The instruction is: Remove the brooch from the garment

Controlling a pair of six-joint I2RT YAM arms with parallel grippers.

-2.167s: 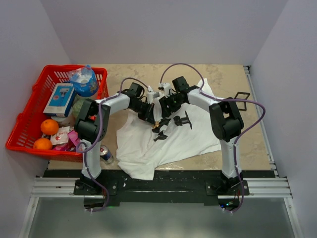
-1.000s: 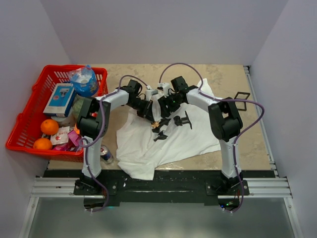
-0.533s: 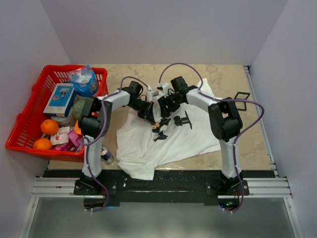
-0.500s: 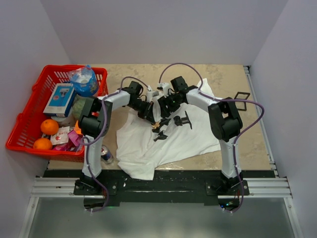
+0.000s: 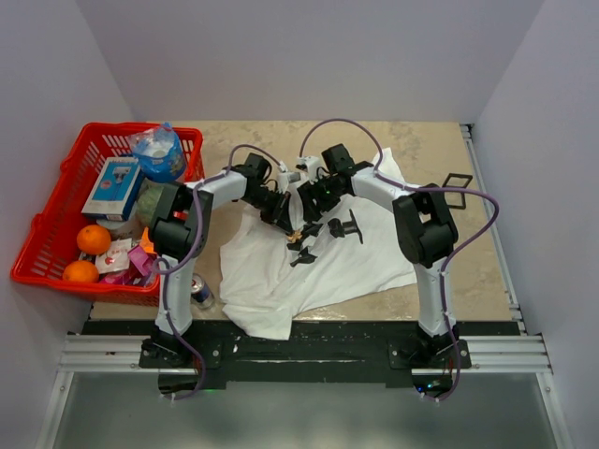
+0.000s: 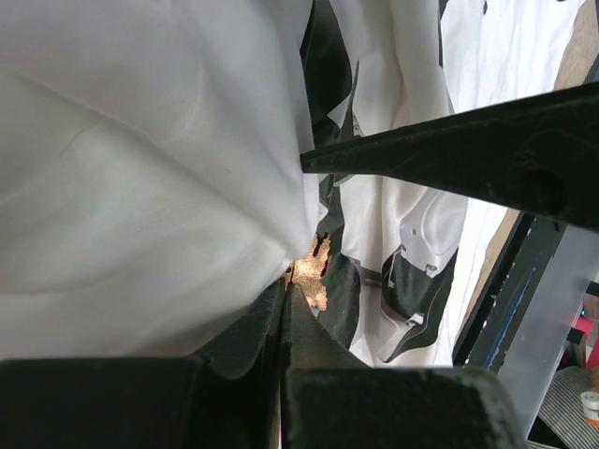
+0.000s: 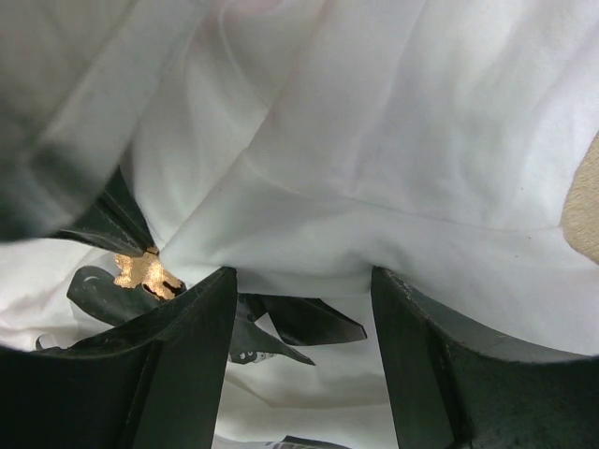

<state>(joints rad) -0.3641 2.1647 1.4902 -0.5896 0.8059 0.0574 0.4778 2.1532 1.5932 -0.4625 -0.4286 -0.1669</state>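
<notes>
The garment [image 5: 328, 262], a white T-shirt with a black print, lies crumpled mid-table. The brooch [image 5: 296, 234] is a tiny tan-orange piece on its print. It also shows in the left wrist view [image 6: 310, 271] and in the right wrist view [image 7: 143, 272]. My left gripper [image 5: 288, 224] is shut, and its tips [image 6: 286, 282] pinch the brooch's edge where the cloth bunches. My right gripper [image 5: 312, 208] is open. Its fingers [image 7: 187, 318] straddle a raised fold of the garment [image 7: 374, 187], just right of the brooch. One right finger crosses the left wrist view [image 6: 449, 150].
A red basket [image 5: 37, 253] at the left holds two oranges [image 5: 93, 238], a blue plastic bag and a blue box [image 5: 112, 187]. A drink can [image 5: 199, 291] stands by the left arm's base. A black frame [image 5: 456, 181] lies at the right.
Both grippers stay at the brooch. The left arm's elbow has shifted slightly to the right. The shirt has barely moved.
</notes>
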